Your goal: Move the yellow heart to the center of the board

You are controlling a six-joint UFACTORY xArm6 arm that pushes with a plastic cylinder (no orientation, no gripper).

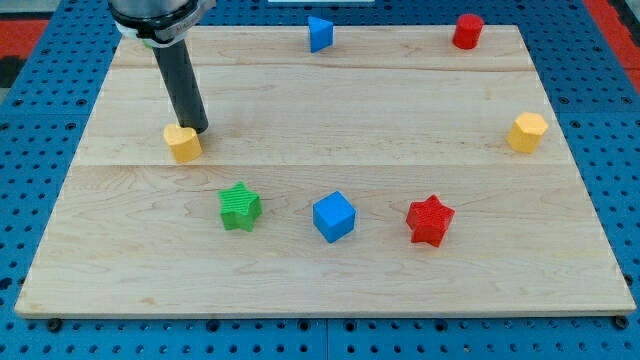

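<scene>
The yellow heart (183,142) is shown on the left part of the wooden board (330,285), well left of the centre. My tip (197,131) is seen touching the heart's far right edge; no hand is fitted, so nothing is grasped. Nearer lie a green star (240,207), a blue cube (334,216) and a red star (430,220). A yellow hexagonal block (527,132) is placed at the right edge; a blue block (320,33) and a red cylinder (467,31) are set along the far edge.
</scene>
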